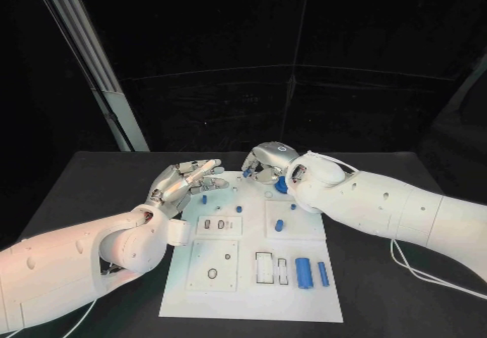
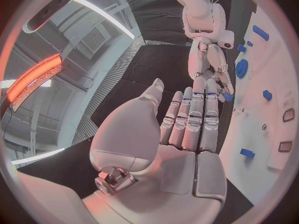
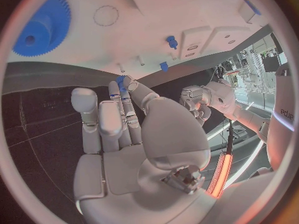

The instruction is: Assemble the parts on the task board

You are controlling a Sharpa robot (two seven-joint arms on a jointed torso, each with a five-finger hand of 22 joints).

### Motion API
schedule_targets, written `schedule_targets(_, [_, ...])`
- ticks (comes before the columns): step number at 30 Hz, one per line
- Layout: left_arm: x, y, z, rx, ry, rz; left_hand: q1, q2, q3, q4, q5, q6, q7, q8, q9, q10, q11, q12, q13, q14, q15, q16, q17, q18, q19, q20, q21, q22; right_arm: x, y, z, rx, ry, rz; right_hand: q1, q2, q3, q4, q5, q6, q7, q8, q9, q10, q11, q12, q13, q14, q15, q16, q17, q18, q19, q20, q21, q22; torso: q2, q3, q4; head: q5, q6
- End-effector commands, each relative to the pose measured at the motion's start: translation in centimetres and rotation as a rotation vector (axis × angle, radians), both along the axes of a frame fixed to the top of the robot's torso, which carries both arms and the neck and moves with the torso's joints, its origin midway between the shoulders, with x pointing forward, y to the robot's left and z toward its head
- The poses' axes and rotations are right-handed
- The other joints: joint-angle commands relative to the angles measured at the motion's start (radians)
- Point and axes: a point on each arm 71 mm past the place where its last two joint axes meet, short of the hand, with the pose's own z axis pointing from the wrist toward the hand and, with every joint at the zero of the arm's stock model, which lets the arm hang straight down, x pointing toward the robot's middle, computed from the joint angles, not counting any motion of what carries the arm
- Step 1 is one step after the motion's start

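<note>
Left hand (image 1: pixel 190 180) first: I see it hovering at the far left corner of the task board (image 1: pixel 243 299), palm facing sideways, fingers stretched out side by side and holding nothing. My left wrist view confirms the fingers (image 2: pixel 194 119) are straight and empty, with the board's white edge just past them.

Just nearer my body than that hand's fingers, on the board, a small blue part (image 1: pixel 204 199) stands upright, and another small blue piece (image 1: pixel 239 208) sits a little further toward the right hand. Nearer my body from the left hand lie two raised white plates, one with small dark slots (image 1: pixel 214 224) and one with an oval ring outline (image 1: pixel 212 273).

Right hand (image 1: pixel 266 162) sits at the board's far edge, close to the left hand but not touching it, fingers curled downward. I see a small blue piece (image 3: pixel 121 80) at its fingertips in the right wrist view, seemingly pinched there, though I cannot tell the grip for certain. Beside that hand a blue gear (image 1: pixel 281 184) rests on the board; it looms large in the wrist view.

Nearer me from the right hand, a short blue peg (image 1: pixel 279 226) lies on a white plate, and two blue cylinders (image 1: pixel 302 268) lie side by side near the board's right edge. Everything rests on the black surface (image 1: pixel 91 183).
</note>
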Motion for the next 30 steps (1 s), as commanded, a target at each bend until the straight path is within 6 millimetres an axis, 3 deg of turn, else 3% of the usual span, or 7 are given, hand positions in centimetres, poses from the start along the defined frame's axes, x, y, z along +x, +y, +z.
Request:
schedule_targets(1, [-0.1,-0.3,0.2,-0.010,-0.004,-0.015,-0.006,0.008,-0.003,-0.001,-0.002,0.000,0.004,-0.004,-0.002,-0.001,0.003,-0.005,-0.001,0.002,0.006,-0.007,0.002,0.014,0.005,0.002,-0.007,-0.001,0.2,0.5,0.0,-0.023,0.011,0.006,-0.001,-0.008,0.006,0.000,-0.006,0.001,0.004,-0.002,0.000,0.000,0.004,-0.001,0.000,0.013,-0.003,0.007,0.001,-0.014,0.001,0.000,0.005,0.002,0.004,-0.0017,0.0026,0.001,-0.001])
schedule_targets(30, [0.0,-0.2,0.1,-0.007,-0.001,-0.015,-0.005,0.009,-0.004,-0.002,-0.002,0.001,0.004,-0.004,-0.001,0.000,0.003,-0.005,-0.001,0.003,0.006,-0.008,0.002,0.014,0.006,0.002,-0.008,-0.002,0.9,2.1,-0.4,-0.113,-0.025,-0.043,-0.010,-0.019,0.016,0.012,-0.019,-0.001,0.004,-0.004,0.000,-0.003,0.005,0.000,-0.001,0.012,-0.002,0.012,0.003,-0.014,-0.002,0.002,0.008,0.002,0.011,0.0008,0.0008,0.005,0.003])
